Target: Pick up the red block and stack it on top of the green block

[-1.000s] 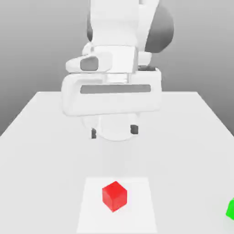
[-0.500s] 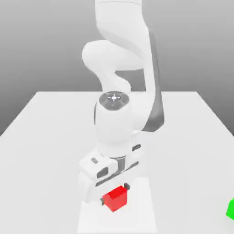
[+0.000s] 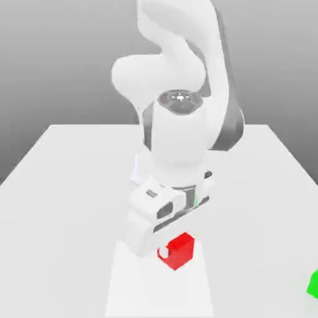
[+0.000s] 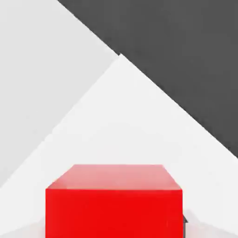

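Note:
The red block [image 3: 182, 251] sits between the fingers of my gripper [image 3: 171, 248], which is shut on it, near the front of the white table [image 3: 62, 186]. In the hand view the red block [image 4: 114, 200] looms close, with the table surface stretching out behind it. The block looks raised slightly off the pale square patch [image 3: 155, 292] under it. The green block [image 3: 313, 284] rests on the table at the exterior view's right edge, cut off by the frame, well to the right of the gripper.
The arm's white body [image 3: 180, 136] towers over the middle of the table, behind the gripper. In the hand view, dark ground [image 4: 186, 56] lies beyond the table's far edges.
The arm came down from high above the table onto the red block and the fingers closed on it. Since then the block has shifted up and toward the exterior view's right.

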Robot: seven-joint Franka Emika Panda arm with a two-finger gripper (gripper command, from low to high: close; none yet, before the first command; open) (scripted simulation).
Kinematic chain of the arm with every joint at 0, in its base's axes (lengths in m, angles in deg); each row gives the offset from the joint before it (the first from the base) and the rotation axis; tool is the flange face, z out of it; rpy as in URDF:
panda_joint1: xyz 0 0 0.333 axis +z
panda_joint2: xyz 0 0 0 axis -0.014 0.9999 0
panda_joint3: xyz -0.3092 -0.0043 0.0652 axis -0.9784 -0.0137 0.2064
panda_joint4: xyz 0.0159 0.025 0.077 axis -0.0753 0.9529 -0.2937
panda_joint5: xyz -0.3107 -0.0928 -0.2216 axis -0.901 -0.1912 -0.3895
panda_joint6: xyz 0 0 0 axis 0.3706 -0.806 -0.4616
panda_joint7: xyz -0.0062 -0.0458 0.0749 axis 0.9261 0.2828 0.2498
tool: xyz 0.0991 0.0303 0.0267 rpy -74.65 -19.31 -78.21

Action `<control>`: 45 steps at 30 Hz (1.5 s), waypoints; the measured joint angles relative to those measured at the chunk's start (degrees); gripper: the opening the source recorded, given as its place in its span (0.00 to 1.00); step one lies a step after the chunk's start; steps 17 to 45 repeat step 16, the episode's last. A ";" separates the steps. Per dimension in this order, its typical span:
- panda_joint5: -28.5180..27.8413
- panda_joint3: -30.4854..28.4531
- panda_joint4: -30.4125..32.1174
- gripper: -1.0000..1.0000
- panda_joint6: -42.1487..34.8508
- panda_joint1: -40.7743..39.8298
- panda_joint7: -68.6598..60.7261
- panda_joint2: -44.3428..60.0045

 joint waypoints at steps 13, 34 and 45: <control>-6.36 8.35 -19.40 1.00 -3.32 16.54 12.70 16.36; -6.36 8.35 -19.40 1.00 -3.32 16.54 12.70 16.36; -6.36 8.35 -19.40 1.00 -3.32 16.54 12.70 16.36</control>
